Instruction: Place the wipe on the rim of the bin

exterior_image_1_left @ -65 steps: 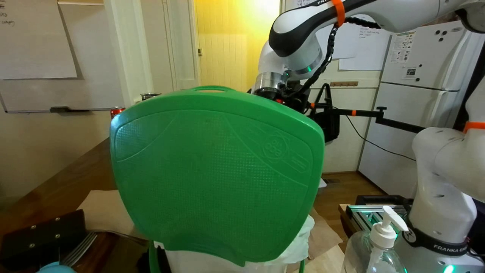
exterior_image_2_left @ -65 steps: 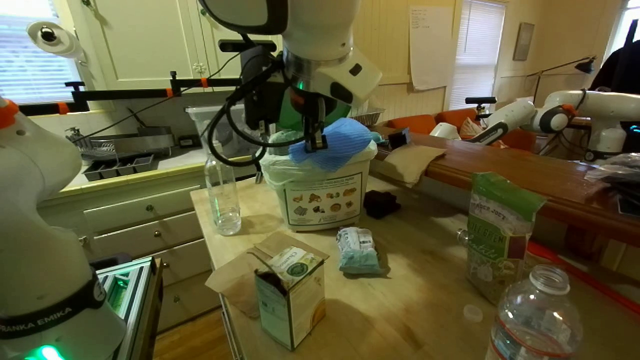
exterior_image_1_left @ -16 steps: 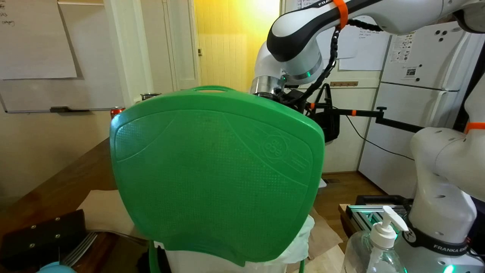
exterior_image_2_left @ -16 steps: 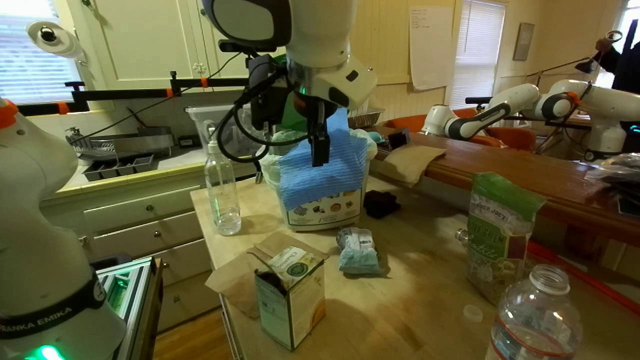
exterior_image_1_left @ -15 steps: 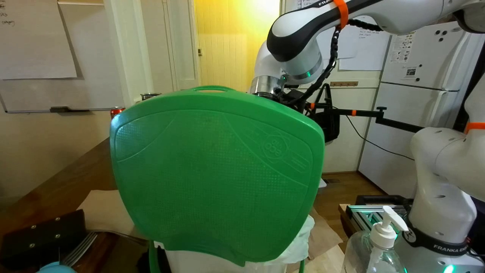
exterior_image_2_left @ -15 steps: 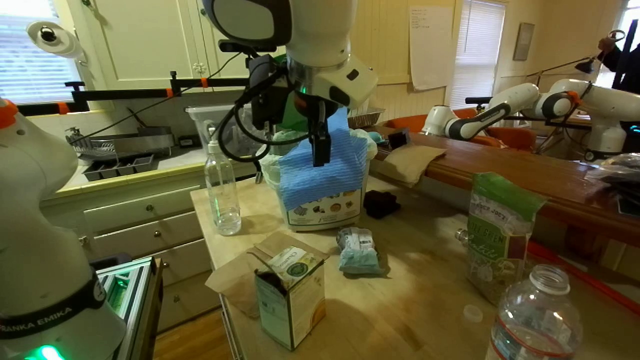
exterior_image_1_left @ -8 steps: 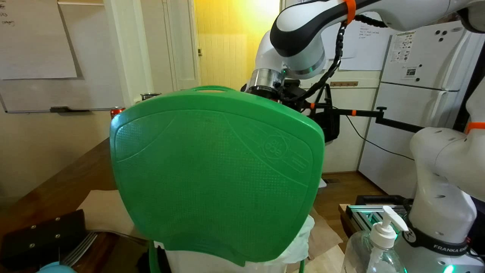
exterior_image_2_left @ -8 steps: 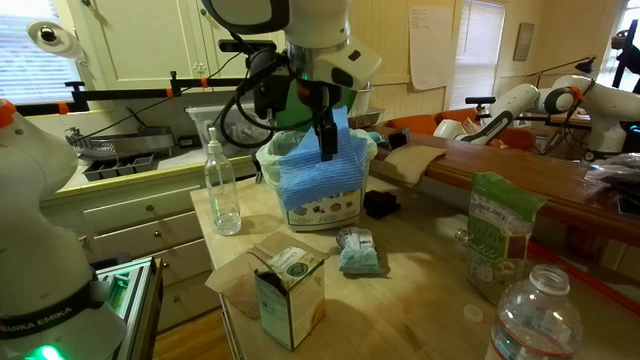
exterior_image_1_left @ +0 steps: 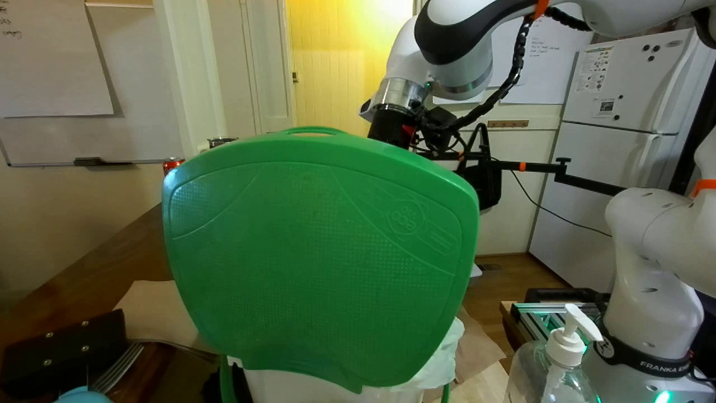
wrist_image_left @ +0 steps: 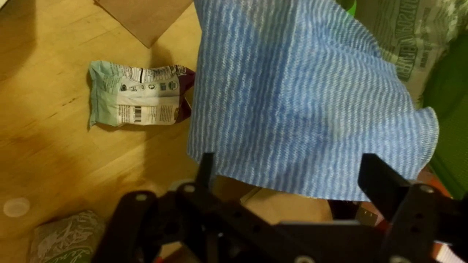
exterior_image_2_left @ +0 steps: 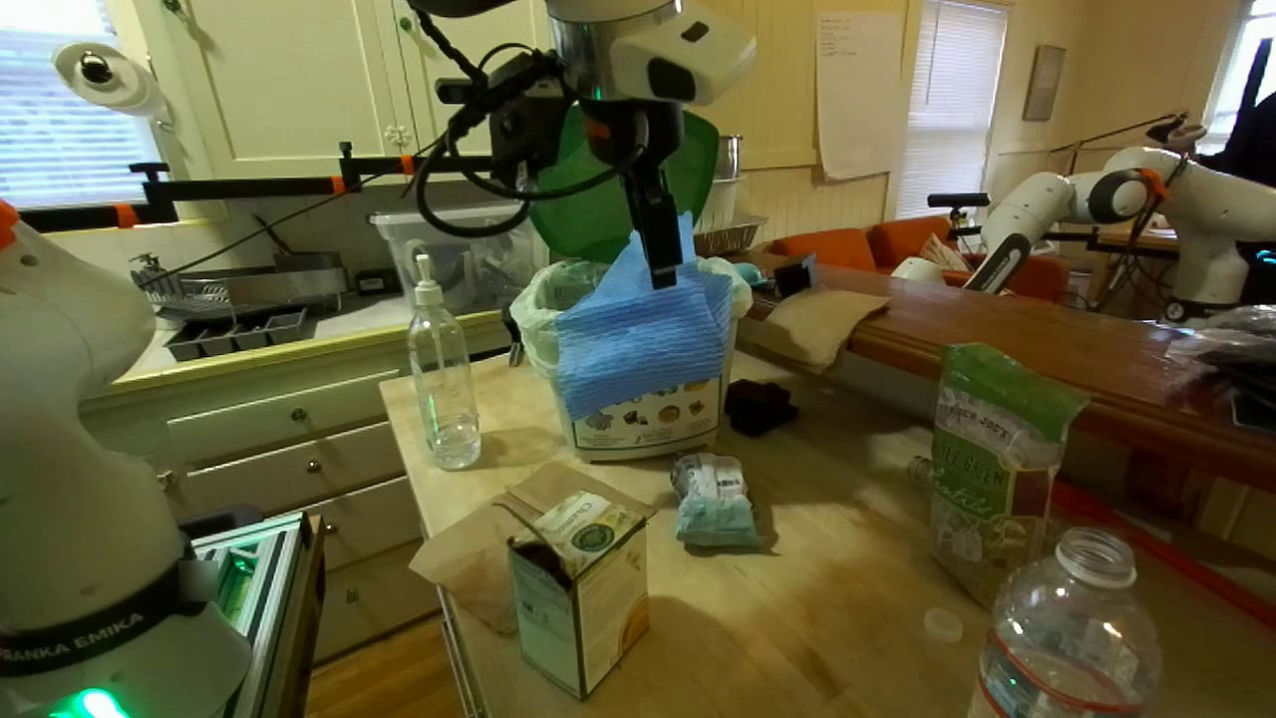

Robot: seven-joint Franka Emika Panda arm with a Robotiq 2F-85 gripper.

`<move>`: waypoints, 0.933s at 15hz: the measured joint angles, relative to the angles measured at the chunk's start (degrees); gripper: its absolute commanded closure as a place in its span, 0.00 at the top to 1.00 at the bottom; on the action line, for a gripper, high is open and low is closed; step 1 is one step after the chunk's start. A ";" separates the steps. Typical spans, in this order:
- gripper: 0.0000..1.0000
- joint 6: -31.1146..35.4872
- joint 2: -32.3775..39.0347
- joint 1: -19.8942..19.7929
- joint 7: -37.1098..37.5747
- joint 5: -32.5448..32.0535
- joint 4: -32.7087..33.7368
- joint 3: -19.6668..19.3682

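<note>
The wipe, a blue striped cloth, hangs over the near rim of the bin and covers part of its label. This bin is white, lined with a pale green bag, and its green lid stands raised. My gripper is above and in front of the wipe in an exterior view. In the wrist view the gripper has its fingers wide apart, with the cloth lying beyond them and not gripped. From the lid's far side, the fingers are hidden.
A pump bottle stands beside the bin. In front are a small packet, a tea box and a brown paper bag. A lentil bag and a water bottle stand at the right.
Some seconds ago the wipe was bunched up at the gripper; since then it has dropped to hang over the rim. Over the last second the gripper has risen while the wipe stayed put.
</note>
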 measured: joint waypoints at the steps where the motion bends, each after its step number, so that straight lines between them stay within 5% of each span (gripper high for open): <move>1: 1.00 0.00 -0.54 0.00 0.00 -0.39 0.13 -0.13; 14: 1.00 -0.19 -5.74 0.19 -0.13 -5.26 0.48 -0.52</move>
